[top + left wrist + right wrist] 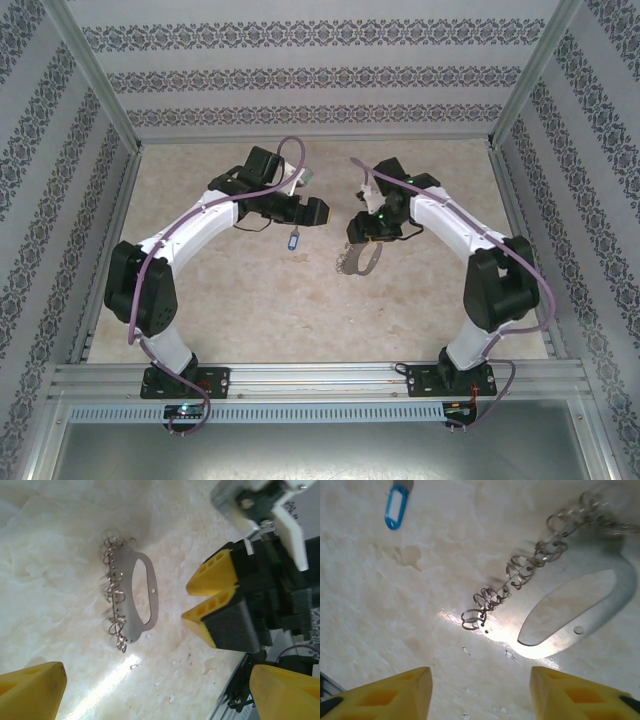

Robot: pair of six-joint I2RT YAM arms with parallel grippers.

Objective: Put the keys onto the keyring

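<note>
Pale marbled tabletop (pixel 300 300) in a papered booth.
Walled at top, left and right with striped floral wallpaper (pixel 300 75); edged at bottom by aluminium rails (pixel 300 378).

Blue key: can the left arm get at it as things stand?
Probably yes. The blue key lies alone on the bare table, close by the open left gripper. The keyring and the right gripper sit apart from it.

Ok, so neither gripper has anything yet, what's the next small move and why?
Probably lower the right gripper onto the keyring and close on its flat plate. It is open and empty, and the keyring lies flat just ahead of it. The blue key lies loose further off, nearer the left gripper, also open.
</note>
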